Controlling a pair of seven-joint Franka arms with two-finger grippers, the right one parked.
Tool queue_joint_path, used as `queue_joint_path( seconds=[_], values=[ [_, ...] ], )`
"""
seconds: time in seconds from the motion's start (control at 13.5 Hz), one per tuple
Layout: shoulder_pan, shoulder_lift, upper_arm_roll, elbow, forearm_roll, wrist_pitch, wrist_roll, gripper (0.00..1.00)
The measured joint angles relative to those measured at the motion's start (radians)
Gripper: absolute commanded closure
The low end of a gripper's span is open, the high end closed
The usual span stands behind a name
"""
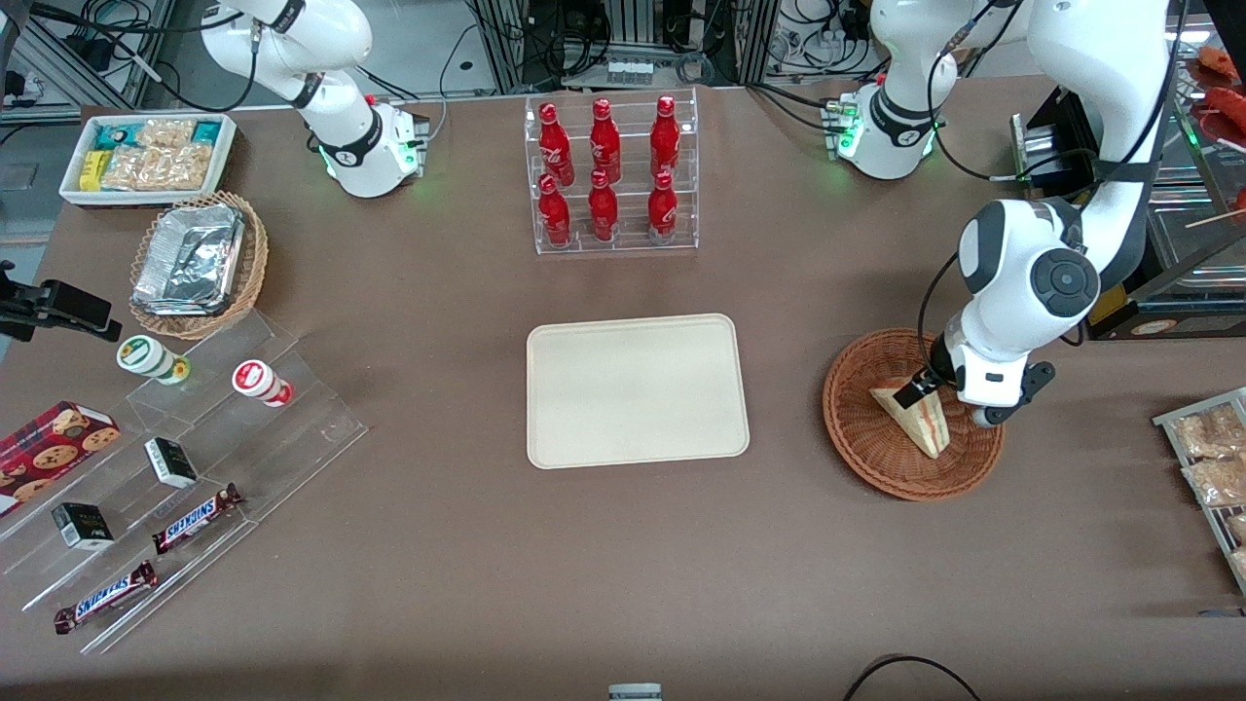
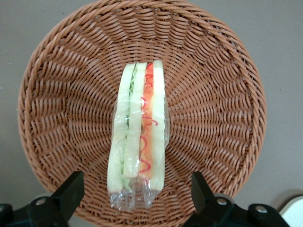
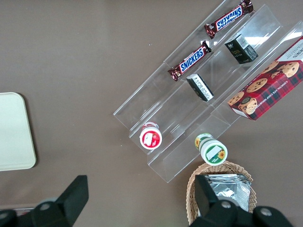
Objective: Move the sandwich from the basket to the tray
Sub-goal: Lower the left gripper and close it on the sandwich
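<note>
The sandwich [image 1: 915,421] lies in the reddish-brown wicker basket [image 1: 857,428] toward the working arm's end of the table. It is a pale bread wedge wrapped in clear film, with red, orange and green filling along its cut edge [image 2: 139,127]. My left gripper [image 1: 925,387] hovers low over the basket [image 2: 57,94], right above the sandwich's end that lies farther from the front camera. Its fingers [image 2: 71,189] are open, one on each side of the sandwich's wrapped end, not touching it. The cream tray [image 1: 638,389] lies bare at the table's middle.
A clear rack of red bottles [image 1: 611,175] stands farther from the front camera than the tray. A tray of snack packets [image 1: 1212,467] lies at the working arm's table edge. Toward the parked arm's end are a foil-container basket [image 1: 195,263] and a clear stepped display [image 1: 195,467].
</note>
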Motion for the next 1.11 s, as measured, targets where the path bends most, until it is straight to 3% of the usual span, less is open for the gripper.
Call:
queue_joint_path(
  seconds=[0.37, 0.44, 0.52, 0.59, 1.11],
  values=[
    [0.001, 0.059, 0.003, -0.002, 0.0, 0.055, -0.028, 0.03],
    [0.001, 0.065, 0.003, -0.001, 0.0, 0.056, -0.029, 0.41],
    [0.001, 0.069, 0.003, -0.001, 0.0, 0.056, -0.03, 0.87],
    [0.001, 0.071, 0.004, -0.002, 0.0, 0.055, -0.031, 1.0],
    [0.003, 0.066, 0.004, 0.004, 0.002, 0.031, -0.03, 1.0]
  ],
)
